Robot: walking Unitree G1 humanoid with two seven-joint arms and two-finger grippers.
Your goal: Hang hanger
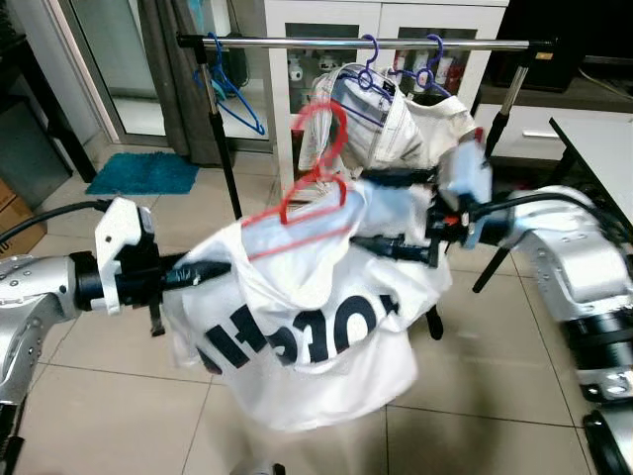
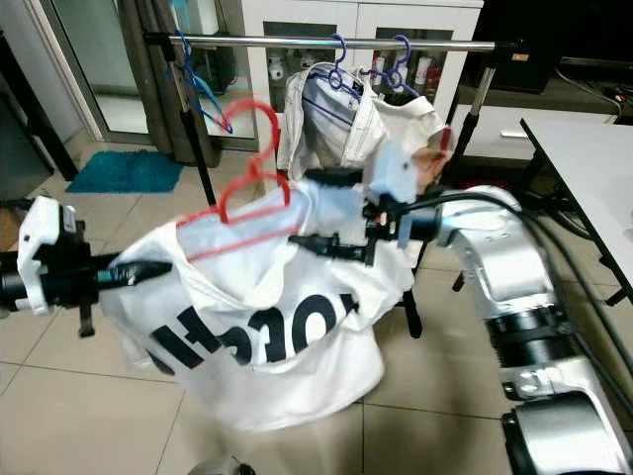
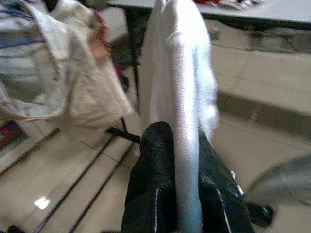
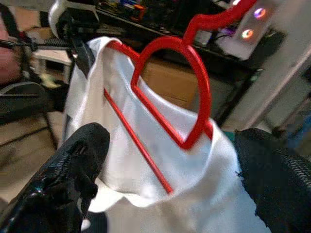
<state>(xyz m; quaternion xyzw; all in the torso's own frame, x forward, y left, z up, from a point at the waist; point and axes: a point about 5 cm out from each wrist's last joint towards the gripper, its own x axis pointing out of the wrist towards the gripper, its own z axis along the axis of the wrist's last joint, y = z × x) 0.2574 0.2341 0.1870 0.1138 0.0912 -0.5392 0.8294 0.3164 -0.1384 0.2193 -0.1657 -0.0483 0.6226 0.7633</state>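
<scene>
The worry I'd have is the red hanger (image 1: 315, 188) tipping or sliding out of the white T-shirt (image 1: 307, 327) before its hook ever reaches the clothes rail (image 1: 366, 43): the hanger sits tilted in the neck opening, one end higher than the other, and the shirt hangs slack and heavy below it, so a jerk from either arm could spill it to the tiled floor (image 1: 109, 406). The hook also looks to be well below the rail, so it needs a fair lift, and the rail already carries a blue hanger (image 1: 229, 94) and a cream garment on purple hangers (image 1: 396, 119); coming up in the wrong spot could snag on those. The left gripper (image 1: 213, 269) has its fingers pinched shut on the shirt's cloth at the robot's left edge, which the left wrist view shows as a white fold clamped between the two black fingers (image 3: 155, 194). The right gripper (image 1: 391, 213) reaches in from the other side with its fingers spread apart, one above and one below the shoulder of the shirt near the hanger's end; in the right wrist view the fingers stand wide on either side of the hanger's red loop without touching it, so I judge it is not holding anything firmly. So the hanger lies between the two grippers, closer to the right one, carried only by the shirt.
</scene>
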